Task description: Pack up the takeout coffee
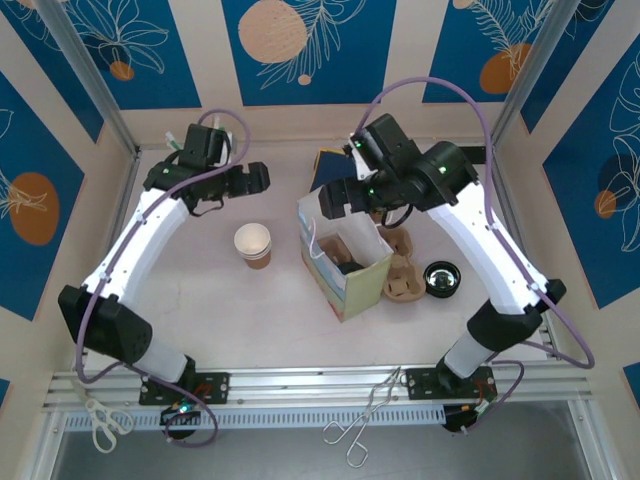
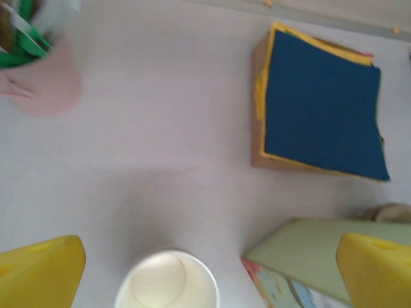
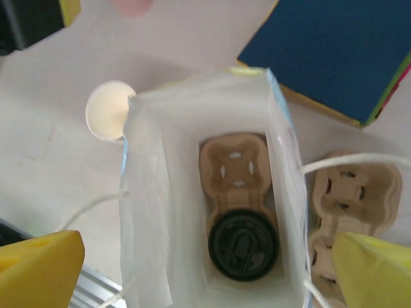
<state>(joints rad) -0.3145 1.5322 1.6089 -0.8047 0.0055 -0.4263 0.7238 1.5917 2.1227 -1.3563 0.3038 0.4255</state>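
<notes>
The pale counter (image 1: 230, 320) bears a lidless cup (image 1: 253, 244), a paper bag (image 1: 362, 285), a cardboard carrier (image 1: 403, 275), a black lid (image 1: 441, 278) and blue napkins (image 2: 321, 109).

Bright, even light; faint shadows on the table (image 1: 200, 300). Wrist views slightly blurred, yellow fingertips (image 2: 38, 269) at their lower corners out of focus.

from my overhead feed i see walls (image 1: 305, 45) on three sides, cream with deep blue panels printed with white leaf outlines and peach and orange circles. slanted metal posts (image 1: 85, 70) stand in the far corners. the table (image 1: 200, 300) is pale and matte, evenly lit, with only soft shadows. a ribbed aluminium rail (image 1: 300, 382) runs along its near edge.
</notes>
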